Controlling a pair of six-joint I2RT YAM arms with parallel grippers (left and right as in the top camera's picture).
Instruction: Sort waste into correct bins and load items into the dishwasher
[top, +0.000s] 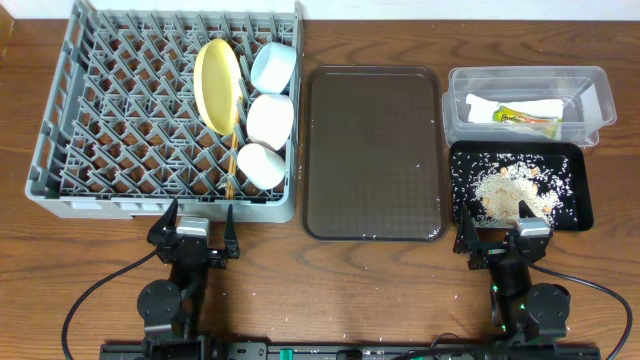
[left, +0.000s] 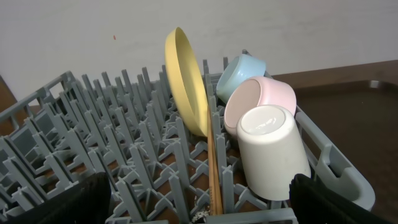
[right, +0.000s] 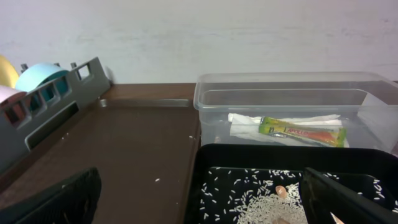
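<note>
While both sit spread apart and empty, the left gripper (top: 198, 222) faces the loaded grey plastic dish rack (top: 120, 120) and the right gripper (top: 497, 232) the shallow black rectangular tray (top: 572, 210).

We count one grey dish rack (top: 60, 100), and in it one yellow plate (top: 218, 84), two bowls, namely one light blue bowl (top: 272, 66) and one pink bowl (top: 270, 120), and one white cup (top: 260, 166). The chopsticks (top: 231, 165) show as a single thin wooden line, so we cannot count them apart. On the counter (top: 330, 290) we count one brown tray (top: 373, 150), one clear tub (top: 460, 110) and one black tray (top: 580, 215). We count one wrapper (top: 527, 119) and one napkin (top: 520, 104). The rice scraps (top: 505, 190) are too many to count.
</note>
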